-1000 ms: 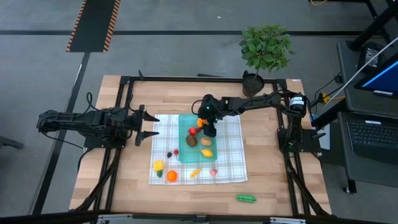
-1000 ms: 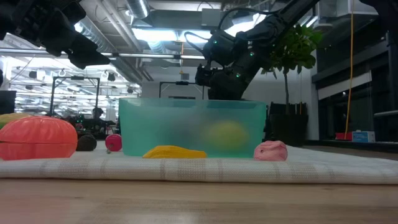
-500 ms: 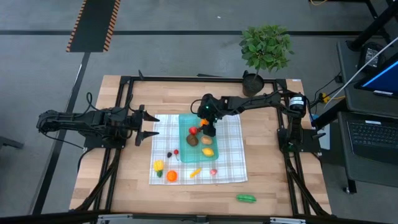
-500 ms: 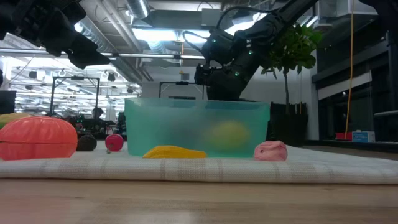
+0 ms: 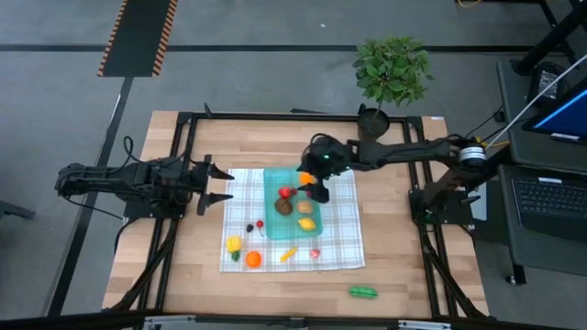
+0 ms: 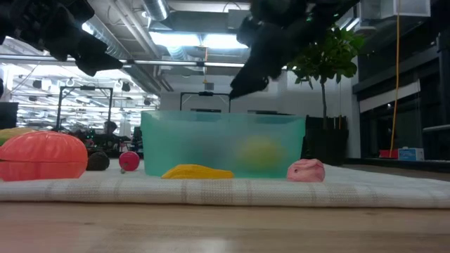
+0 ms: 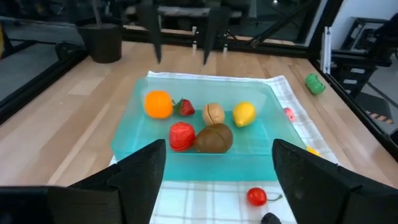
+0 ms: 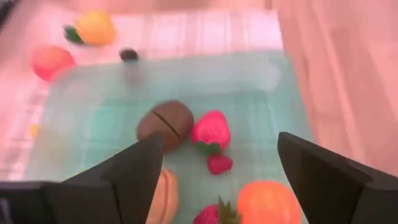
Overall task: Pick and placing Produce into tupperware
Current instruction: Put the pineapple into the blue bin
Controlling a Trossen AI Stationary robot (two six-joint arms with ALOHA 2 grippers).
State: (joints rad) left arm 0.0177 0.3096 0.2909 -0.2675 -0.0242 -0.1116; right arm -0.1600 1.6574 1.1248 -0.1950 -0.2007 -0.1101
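The teal tupperware (image 5: 275, 220) stands on the checked cloth (image 5: 339, 240). It holds an orange (image 5: 304, 178), a red piece (image 5: 285, 192), a brown one (image 5: 283, 207), a tan one (image 5: 304, 207) and a lemon (image 5: 306, 223). More produce lies on the cloth near its front: a black piece (image 5: 249, 227), a cherry (image 5: 260, 224), a yellow piece (image 5: 234, 245), an orange one (image 5: 253, 259), a banana (image 5: 288, 254) and a pink one (image 5: 315, 253). My right gripper (image 5: 316, 192) hangs open above the container's far right part, holding nothing. My left gripper (image 5: 215, 185) waits open at the cloth's left edge.
A green vegetable (image 5: 362, 292) lies on the bare wood near the table's front right. A potted plant (image 5: 390, 73) stands at the far edge, behind the right arm. Bare wood shows to the right of the cloth and along the near edge.
My right gripper has risen well above the tupperware and shifted slightly toward the table's right edge; its arm has swung out to the right. The orange piece that was at its fingers now lies in the container's far end. The left arm has kept still.
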